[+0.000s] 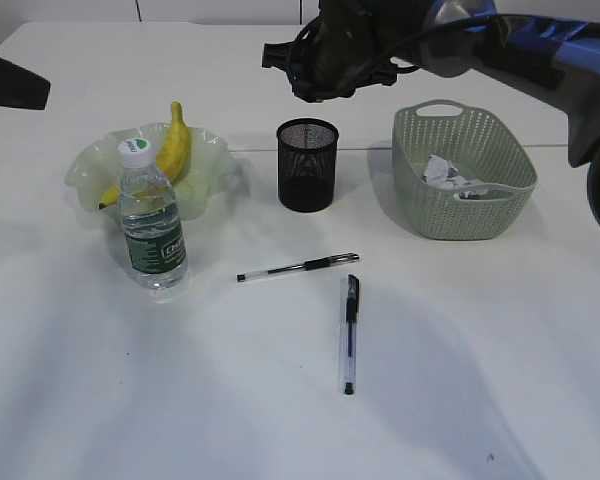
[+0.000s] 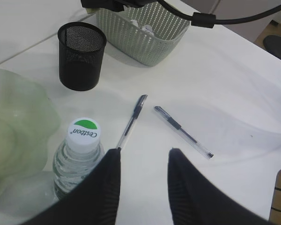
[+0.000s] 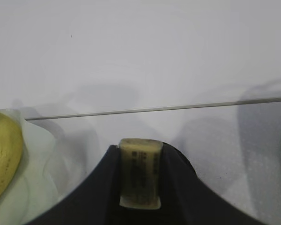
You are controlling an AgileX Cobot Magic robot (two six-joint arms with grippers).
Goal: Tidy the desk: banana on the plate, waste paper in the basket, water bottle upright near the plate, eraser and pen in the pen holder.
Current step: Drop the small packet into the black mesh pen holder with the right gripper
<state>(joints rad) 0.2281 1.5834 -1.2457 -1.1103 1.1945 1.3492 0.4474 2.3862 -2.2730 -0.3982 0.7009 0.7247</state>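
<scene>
My right gripper (image 3: 140, 152) is shut on the pale yellow eraser (image 3: 140, 173) and hangs above and behind the black mesh pen holder (image 1: 307, 165). The banana (image 1: 173, 145) lies in the wavy green plate (image 1: 90, 170). In front of the plate the water bottle (image 1: 152, 225) stands upright. The waste paper (image 1: 448, 175) sits inside the sage-green basket (image 1: 463, 215). Two pens (image 1: 300, 267) (image 1: 349, 335) lie on the desk (image 1: 460, 360). My left gripper (image 2: 144, 157) is open with nothing between its fingers, high above the desk to the left of the bottle (image 2: 77, 159).
The right arm (image 1: 520, 50) stretches in from the right over the basket's back. A dark part of the left arm (image 1: 10, 80) shows at the far left edge. A seam (image 3: 154, 108) crosses the tabletop behind the holder.
</scene>
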